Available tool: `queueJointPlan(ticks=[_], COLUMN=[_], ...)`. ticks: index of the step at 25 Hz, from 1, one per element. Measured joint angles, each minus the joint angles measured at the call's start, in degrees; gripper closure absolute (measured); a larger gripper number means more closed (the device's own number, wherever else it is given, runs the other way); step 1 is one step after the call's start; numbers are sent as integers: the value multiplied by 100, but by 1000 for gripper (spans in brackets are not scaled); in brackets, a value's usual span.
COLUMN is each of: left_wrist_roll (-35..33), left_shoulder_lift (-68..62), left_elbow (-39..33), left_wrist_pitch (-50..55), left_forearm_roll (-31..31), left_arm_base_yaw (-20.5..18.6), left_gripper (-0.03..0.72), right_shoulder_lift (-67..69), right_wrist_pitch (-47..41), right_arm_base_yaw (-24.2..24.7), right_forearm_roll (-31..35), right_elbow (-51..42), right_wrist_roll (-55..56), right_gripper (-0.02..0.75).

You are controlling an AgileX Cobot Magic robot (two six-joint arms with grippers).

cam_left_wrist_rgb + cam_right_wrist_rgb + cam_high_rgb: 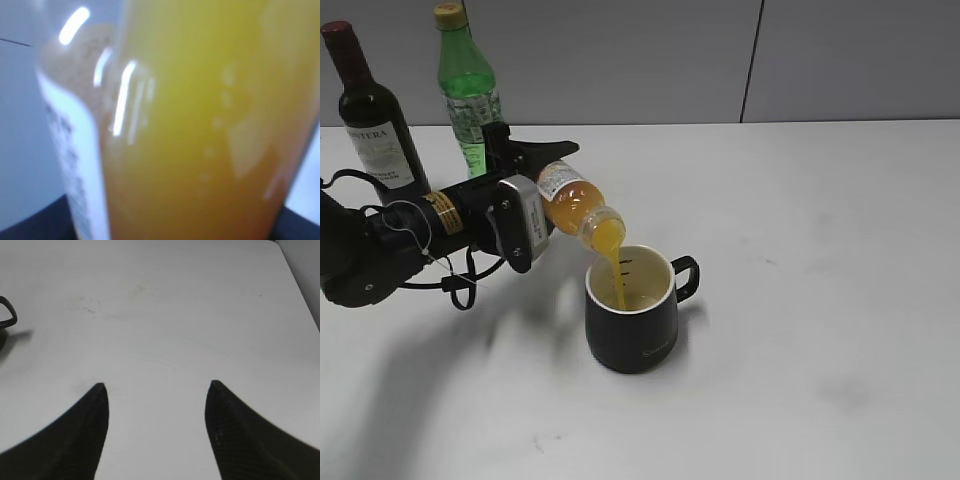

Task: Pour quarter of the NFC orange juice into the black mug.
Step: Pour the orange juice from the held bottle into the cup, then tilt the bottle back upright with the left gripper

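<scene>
Orange juice bottle (pixel 574 205) tilted mouth-down over black mug (pixel 632 312), left arm reaching sideways.

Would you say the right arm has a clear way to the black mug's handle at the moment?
Probably yes: the handle faces right over bare table, and the right gripper is open; the left gripper pours from the other side.

Three bottles and one mug: a small clear plastic bottle of orange juice (pixel 574 205), a tall green plastic bottle with a yellow cap (pixel 466 90), a dark glass wine bottle (pixel 375 115), and a squat black mug with a white interior (pixel 632 310).
</scene>
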State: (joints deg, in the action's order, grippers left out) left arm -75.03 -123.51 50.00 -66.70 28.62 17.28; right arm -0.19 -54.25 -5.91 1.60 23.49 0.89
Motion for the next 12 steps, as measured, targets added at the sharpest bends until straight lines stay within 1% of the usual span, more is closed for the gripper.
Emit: queueJointPlan(ticks=[12], left_wrist_roll=[-141], left_shoulder_lift=[0], left_elbow=[0], left_wrist_pitch=[0], left_forearm_roll=[4], left_arm_base_yaw=[0], left_gripper=[219], right_shoulder_lift=[0], right_wrist_pitch=[0], right_arm_base_yaw=[0], right_forearm_roll=[0], right_elbow=[0], right_wrist_roll=[0], right_gripper=[272])
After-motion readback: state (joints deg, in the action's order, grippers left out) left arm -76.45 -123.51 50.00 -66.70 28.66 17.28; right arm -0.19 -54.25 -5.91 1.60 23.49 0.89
